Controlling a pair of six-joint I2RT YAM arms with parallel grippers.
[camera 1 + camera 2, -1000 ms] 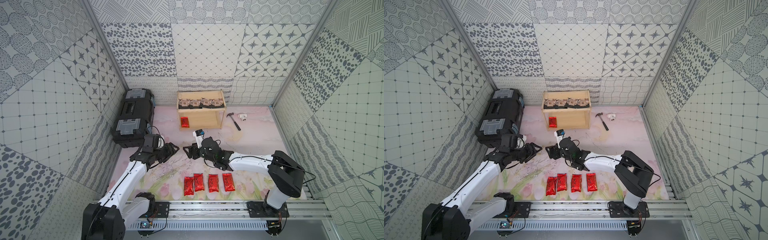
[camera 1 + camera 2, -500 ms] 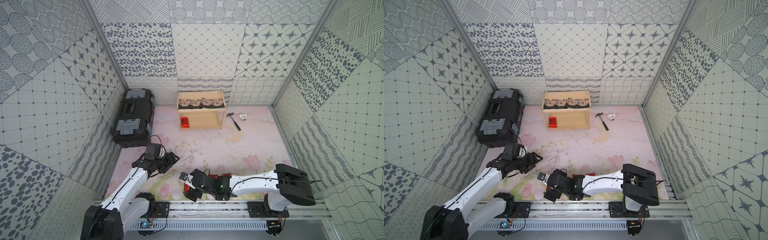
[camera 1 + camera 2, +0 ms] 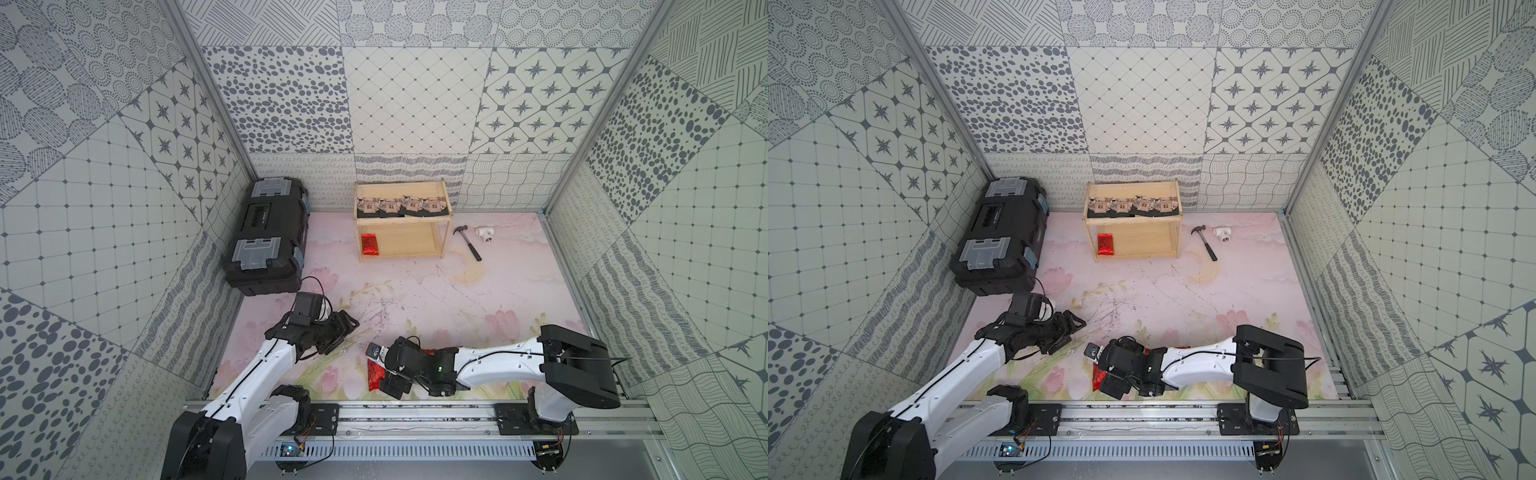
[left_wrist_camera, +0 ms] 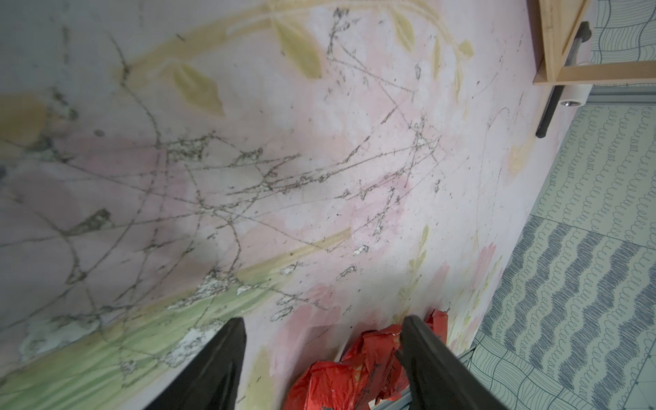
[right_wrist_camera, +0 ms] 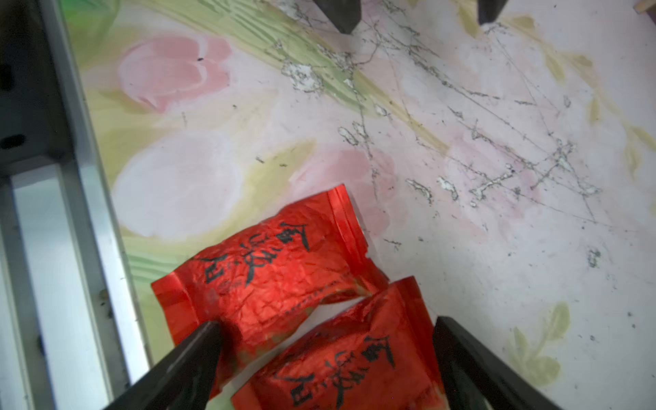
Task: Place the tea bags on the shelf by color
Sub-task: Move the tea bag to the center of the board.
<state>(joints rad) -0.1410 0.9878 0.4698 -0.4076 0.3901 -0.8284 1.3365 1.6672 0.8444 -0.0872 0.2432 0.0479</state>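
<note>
The tea bags sit in two places on the worktop. Against the middle of its back edge stands the shelf. Four black packets with beige labels lie in a row on its top board, and one red packet lies at the left end of its lower board. The other red packets lie near the middle of the front edge, just beside the metal rail. You can see two of them clearly in the right wrist view, side by side and almost touching, with their dark writing facing up. In both top views the right arm covers most of them, so you cannot count them there.

Your right gripper is low over these two with its jaws spread wide and gripping nothing. One fingertip overlaps the edge of the packet nearer the rail, though you cannot tell whether it touches. The other fingertip is past the second packet, over bare worktop.

Your left gripper is over the front-left part of the worktop, pointing toward the centre. Its jaws are also parted with nothing between them, and it is clear of the red foil.

A black toolbox fills the back-left corner. A hammer and a white pipe fitting lie just right of the shelf.
</note>
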